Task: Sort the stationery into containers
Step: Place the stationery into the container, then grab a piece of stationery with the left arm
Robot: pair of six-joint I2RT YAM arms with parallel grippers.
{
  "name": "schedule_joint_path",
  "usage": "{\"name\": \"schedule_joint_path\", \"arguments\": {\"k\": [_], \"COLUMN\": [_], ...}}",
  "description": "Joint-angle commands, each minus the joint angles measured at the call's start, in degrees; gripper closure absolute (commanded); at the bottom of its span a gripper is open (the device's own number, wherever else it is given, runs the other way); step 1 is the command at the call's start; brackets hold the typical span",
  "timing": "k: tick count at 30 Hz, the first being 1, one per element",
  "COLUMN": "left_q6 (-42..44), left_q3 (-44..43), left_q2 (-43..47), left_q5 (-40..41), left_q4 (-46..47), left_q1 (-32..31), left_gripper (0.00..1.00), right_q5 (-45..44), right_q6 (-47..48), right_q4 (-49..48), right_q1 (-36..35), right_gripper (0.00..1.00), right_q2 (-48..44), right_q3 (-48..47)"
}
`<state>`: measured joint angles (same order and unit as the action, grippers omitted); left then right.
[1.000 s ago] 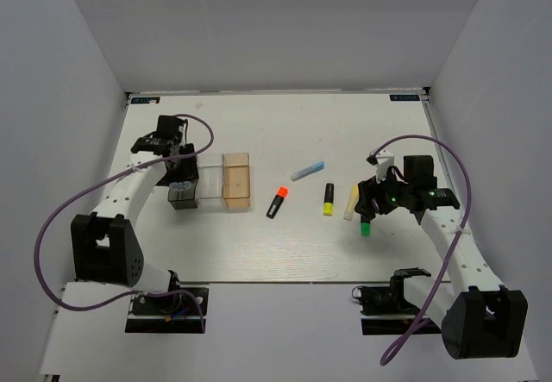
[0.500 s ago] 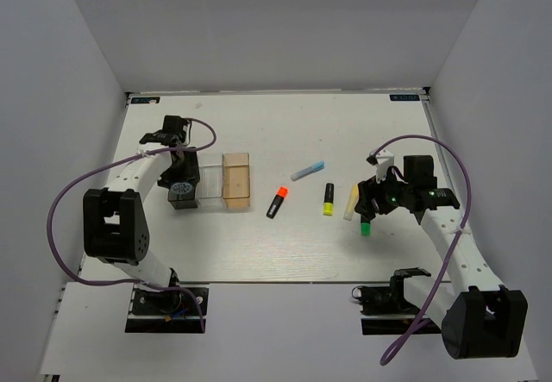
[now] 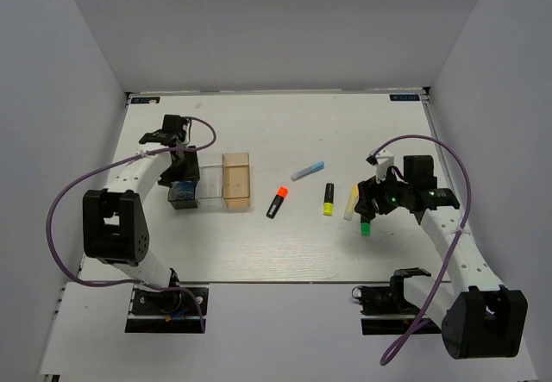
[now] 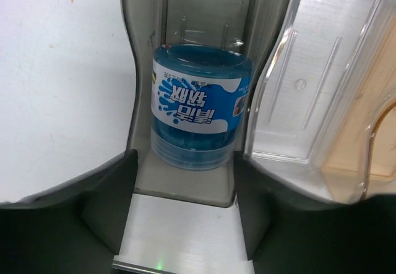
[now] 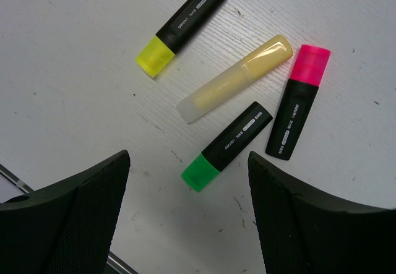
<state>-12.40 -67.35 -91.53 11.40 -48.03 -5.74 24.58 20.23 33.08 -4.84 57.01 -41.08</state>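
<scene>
The blue-white round item (image 4: 201, 107) lies in the smoky grey bin (image 4: 143, 94), the left of three joined bins. The clear bin (image 4: 315, 88) and the amber bin (image 4: 371, 156) stand beside it. My left gripper (image 4: 185, 215) is open and empty just behind the round item (image 3: 181, 194); it also shows in the top view (image 3: 183, 173). My right gripper (image 5: 189, 218) is open above the green-capped marker (image 5: 229, 145). A cream stick (image 5: 238, 79), a yellow-capped marker (image 5: 182, 26) and a pink-capped marker (image 5: 298, 101) lie close by.
An orange-capped marker (image 3: 277, 202) and a pale blue stick (image 3: 308, 171) lie mid-table between the bins and my right gripper (image 3: 373, 208). White walls close in the table at the back and both sides.
My left gripper has come down a little at the grey bin, and the blue round item still lies in it. The right arm has not moved.
</scene>
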Motion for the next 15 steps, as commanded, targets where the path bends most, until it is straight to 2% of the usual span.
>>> {"name": "schedule_joint_path", "arguments": {"k": [1, 3, 4, 5, 6, 7, 8, 10, 11, 12, 13, 14, 15], "left_q6": [-0.16, -0.17, 0.44, 0.8, 1.67, 2.2, 2.56, 2.21, 2.12, 1.6, -0.15, -0.69, -1.13], "left_q3": [-2.43, -2.87, -3.39, -4.18, -4.63, -5.59, -6.82, -8.49, -9.54, -9.99, -10.25, -10.43, -10.43], "left_q2": [3.89, 6.7, 7.41, 9.33, 10.04, 11.1, 11.45, 11.2, 10.58, 10.06, 7.62, 6.63, 5.75], "left_q5": [0.21, -0.23, -0.24, -0.06, 0.2, 0.46, 0.47, -1.46, -2.68, -6.44, -7.69, -9.36, -9.29], "left_q4": [-0.4, -0.31, -0.22, -0.22, -0.22, 0.04, 0.3, 0.4, 0.48, 0.74, 0.92, 1.27, 2.4], "left_q1": [-0.06, -1.72, -2.78, -7.57, -9.45, -13.73, -18.3, -22.46, -27.35, -28.88, -31.33, -32.4, -34.41], "left_gripper": [0.32, 0.7, 0.85, 1.0, 1.0, 1.0, 0.94, 0.79, 0.66, 0.59, 0.46, 0.38, 0.3], "right_q5": [1.0, 1.0, 1.09, 1.17, 1.35, 1.26, 1.26, 0.82, 0.39, -0.23, -1.62, -2.33, -3.82], "right_q6": [1.13, 1.04, 1.13, 0.95, 1.04, 0.87, 0.69, 0.25, -0.27, -0.54, -1.76, -2.38, -3.52], "right_q4": [0.14, 0.23, 0.32, 0.23, 0.23, 0.49, 0.58, 0.58, 0.49, 0.41, -0.12, -0.3, -0.38], "right_q1": [0.18, 0.01, -0.08, 0.01, -0.08, -0.17, 0.01, -0.08, -0.25, -0.34, -0.34, -0.26, -0.34], "right_gripper": [0.21, 0.22, 0.32, 0.43, 0.61, 0.95, 1.0, 1.0, 0.95, 0.66, 0.42, 0.26, 0.26], "right_q2": [-0.15, -0.15, -0.24, -0.06, 0.2, 0.29, 0.64, 1.17, 1.34, 1.95, 2.48, 2.75, 3.36], "right_q3": [-2.16, -2.16, -2.25, -2.34, -2.42, -2.34, -2.42, -2.69, -2.78, -3.04, -3.13, -3.48, -4.0]}}
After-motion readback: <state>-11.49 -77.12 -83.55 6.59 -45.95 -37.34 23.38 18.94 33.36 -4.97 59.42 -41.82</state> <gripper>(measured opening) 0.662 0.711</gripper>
